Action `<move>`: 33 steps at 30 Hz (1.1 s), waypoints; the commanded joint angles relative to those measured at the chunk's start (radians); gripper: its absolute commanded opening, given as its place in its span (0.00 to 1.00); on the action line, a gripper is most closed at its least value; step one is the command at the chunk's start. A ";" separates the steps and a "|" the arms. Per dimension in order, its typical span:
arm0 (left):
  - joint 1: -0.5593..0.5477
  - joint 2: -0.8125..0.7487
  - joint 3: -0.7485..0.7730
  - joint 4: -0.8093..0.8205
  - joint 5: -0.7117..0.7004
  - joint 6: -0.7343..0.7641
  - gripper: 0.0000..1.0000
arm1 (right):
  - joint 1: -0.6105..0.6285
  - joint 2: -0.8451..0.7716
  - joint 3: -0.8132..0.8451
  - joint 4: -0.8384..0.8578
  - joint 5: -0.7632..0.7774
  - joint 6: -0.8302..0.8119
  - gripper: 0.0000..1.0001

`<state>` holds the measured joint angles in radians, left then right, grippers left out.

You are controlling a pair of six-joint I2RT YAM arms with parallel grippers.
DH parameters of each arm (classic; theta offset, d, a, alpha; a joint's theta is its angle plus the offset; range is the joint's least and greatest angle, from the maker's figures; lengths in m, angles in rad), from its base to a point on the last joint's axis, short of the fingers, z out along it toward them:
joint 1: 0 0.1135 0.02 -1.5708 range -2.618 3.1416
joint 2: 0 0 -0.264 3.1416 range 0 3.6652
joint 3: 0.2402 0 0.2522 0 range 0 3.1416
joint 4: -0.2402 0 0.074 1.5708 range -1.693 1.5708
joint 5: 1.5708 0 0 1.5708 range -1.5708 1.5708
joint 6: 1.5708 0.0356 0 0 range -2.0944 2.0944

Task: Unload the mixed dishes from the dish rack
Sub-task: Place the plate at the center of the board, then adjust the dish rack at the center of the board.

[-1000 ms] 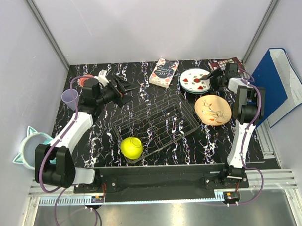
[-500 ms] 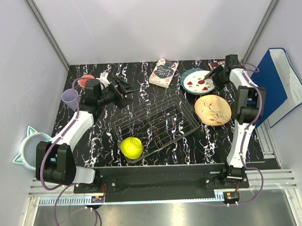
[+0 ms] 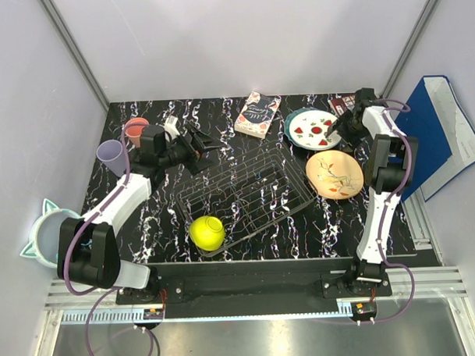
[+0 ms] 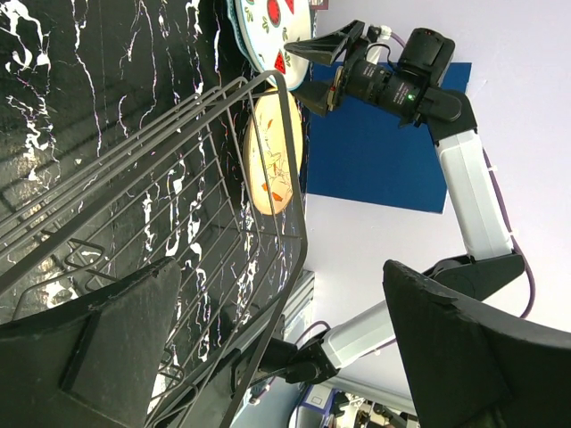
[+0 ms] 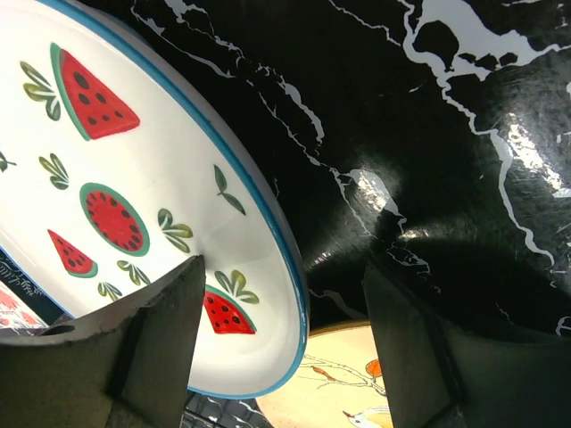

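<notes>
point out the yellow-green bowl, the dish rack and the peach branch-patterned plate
yellow-green bowl (image 3: 207, 233), top external view, its middle
dish rack (image 3: 254, 197), top external view, bare wire floor
peach branch-patterned plate (image 3: 335, 174), top external view, its patterned face

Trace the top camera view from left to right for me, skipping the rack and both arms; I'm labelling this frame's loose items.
mint cat-eared bowl → lilac cup → salmon-pink cup → yellow-green bowl → book → white watermelon-patterned plate → blue folder
</notes>
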<state>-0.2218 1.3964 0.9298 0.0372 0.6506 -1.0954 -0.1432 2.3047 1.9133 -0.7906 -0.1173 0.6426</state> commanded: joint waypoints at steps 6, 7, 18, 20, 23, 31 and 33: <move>-0.004 0.007 0.037 0.012 0.009 0.019 0.99 | 0.007 0.001 0.006 -0.033 -0.008 -0.031 0.73; -0.005 0.007 0.038 0.012 0.011 0.020 0.99 | 0.010 -0.004 0.009 -0.038 0.001 -0.031 0.74; -0.004 -0.004 0.106 -0.085 -0.020 0.109 0.99 | 0.010 -0.281 0.096 -0.025 0.033 0.045 0.84; -0.004 -0.011 0.113 -0.095 -0.023 0.114 0.99 | 0.010 -0.329 0.128 -0.029 0.013 0.061 0.85; -0.004 -0.036 0.135 -0.138 -0.045 0.149 0.99 | 0.011 -0.407 0.151 -0.010 -0.068 0.078 0.85; -0.114 -0.229 0.170 -0.467 -0.407 0.443 0.99 | 0.204 -0.652 -0.035 0.252 -0.369 0.033 0.83; -0.174 -0.305 0.170 -0.526 -0.526 0.497 0.99 | 0.276 -0.718 -0.106 0.270 -0.346 -0.043 0.83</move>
<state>-0.2878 1.2499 1.0336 -0.3275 0.4072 -0.7837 -0.0170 1.6852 1.9095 -0.6300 -0.3473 0.6998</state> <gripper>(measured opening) 0.987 0.829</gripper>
